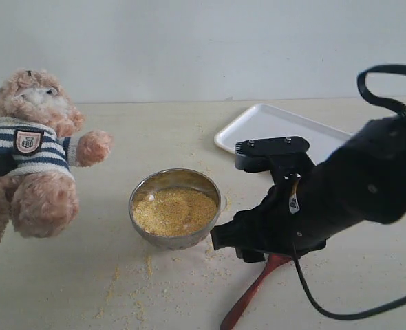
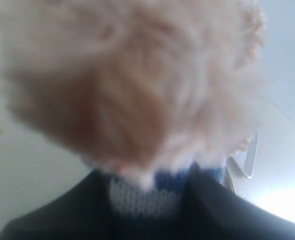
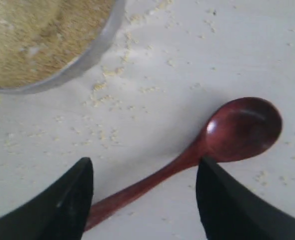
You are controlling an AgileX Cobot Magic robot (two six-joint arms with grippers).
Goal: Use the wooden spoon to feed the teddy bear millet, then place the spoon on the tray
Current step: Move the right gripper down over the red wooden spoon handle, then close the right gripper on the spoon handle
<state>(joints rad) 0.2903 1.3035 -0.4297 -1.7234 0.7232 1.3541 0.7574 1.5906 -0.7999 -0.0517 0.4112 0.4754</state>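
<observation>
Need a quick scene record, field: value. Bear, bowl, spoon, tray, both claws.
teddy bear: left side, gripped at its striped shirt
left claw: closed on the teddy bear
bowl: metal, holds millet; some grains scattered on the table
spoon: flat on the table beside the bowl, no millet in it, not on the tray
right claw: open, fingers either side of the spoon handle
tray: white, behind the right arm

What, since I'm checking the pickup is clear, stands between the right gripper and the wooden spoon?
Nothing visible does. The right gripper is open, one finger on each side of the wooden spoon, which lies bare on the table, with only stray millet nearby.
</observation>
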